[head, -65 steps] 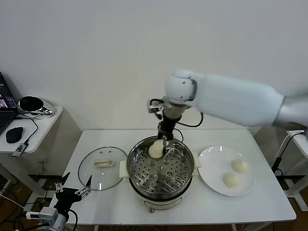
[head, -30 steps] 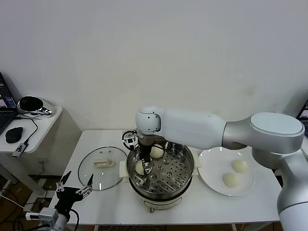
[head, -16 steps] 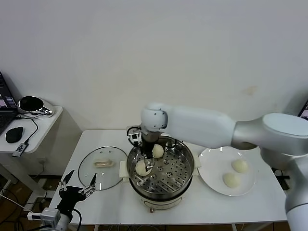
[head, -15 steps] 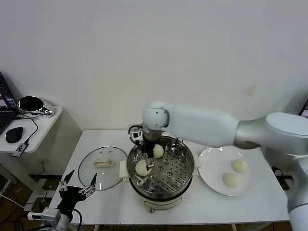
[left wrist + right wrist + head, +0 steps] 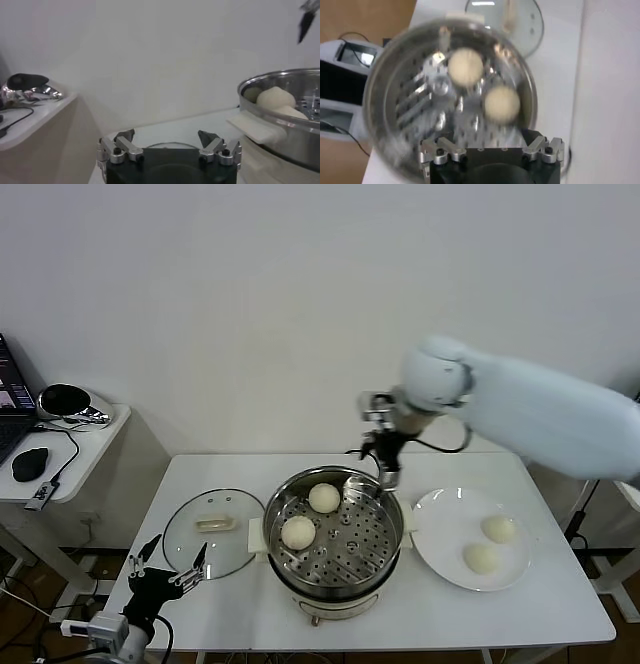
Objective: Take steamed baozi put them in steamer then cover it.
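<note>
The right gripper (image 5: 388, 467), fingers spread and empty, hung above the steamer (image 5: 380, 559) holding two baozi (image 5: 466, 66), while only the head view showed the plate (image 5: 440, 562).

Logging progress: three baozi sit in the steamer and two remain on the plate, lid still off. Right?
Not quite: the steamer holds two baozi, not three, as the head view shows. Two more remain on the plate, and the lid lies beside the steamer.
</note>
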